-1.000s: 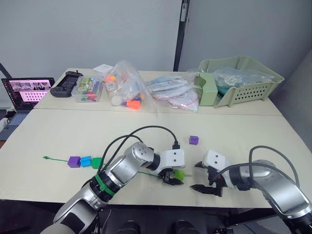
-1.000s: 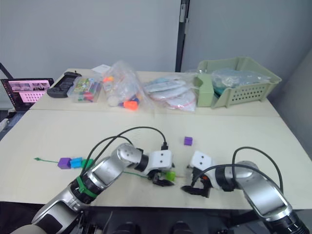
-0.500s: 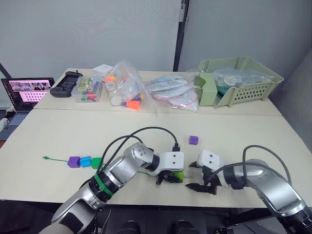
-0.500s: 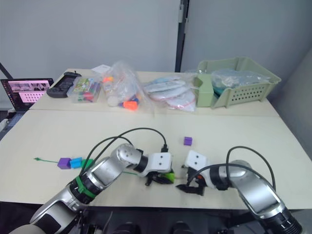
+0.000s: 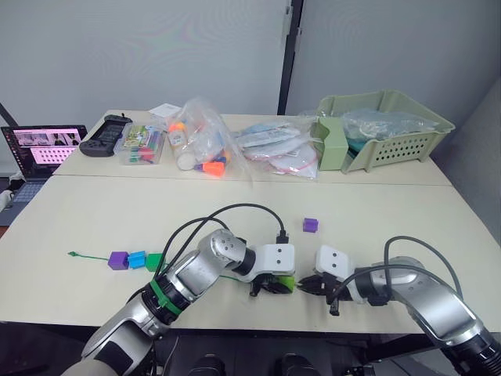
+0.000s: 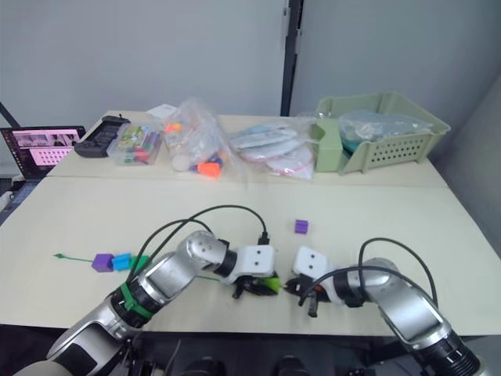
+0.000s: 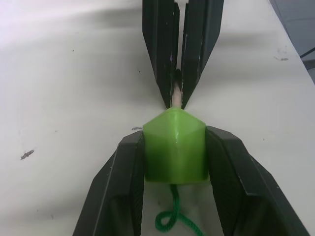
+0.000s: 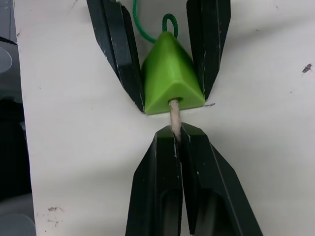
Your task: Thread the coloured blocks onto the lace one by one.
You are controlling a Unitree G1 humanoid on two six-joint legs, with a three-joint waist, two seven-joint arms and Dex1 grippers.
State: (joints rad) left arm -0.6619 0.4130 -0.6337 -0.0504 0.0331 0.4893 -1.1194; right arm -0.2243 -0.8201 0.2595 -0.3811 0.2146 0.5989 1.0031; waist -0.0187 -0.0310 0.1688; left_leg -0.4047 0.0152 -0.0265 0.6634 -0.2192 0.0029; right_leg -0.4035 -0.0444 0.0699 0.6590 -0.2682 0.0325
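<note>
My left gripper (image 7: 174, 137) is shut on a lime green block (image 7: 174, 147) near the table's front edge (image 5: 235, 317). The lace's pale stiff tip (image 8: 174, 115) pokes out of the block's hole, and my right gripper (image 8: 178, 135) is shut on that tip. The green lace (image 7: 170, 221) trails out of the block's other side, back toward my left arm. Further left on the lace sit a purple block (image 5: 118, 259), a blue block (image 5: 137, 259) and a dark green block (image 5: 154, 261). A loose purple block (image 5: 311, 225) lies behind the grippers.
Along the back of the table stand a laptop (image 5: 43, 149), a black controller (image 5: 106, 135), clear bags of toys (image 5: 200, 141) and a green basket (image 5: 391, 129). Black cables (image 5: 235, 210) loop over my left arm.
My right gripper has moved left to the lime green block and shut on the lace tip. My left gripper has closed on the block and tilted it toward the right gripper.
</note>
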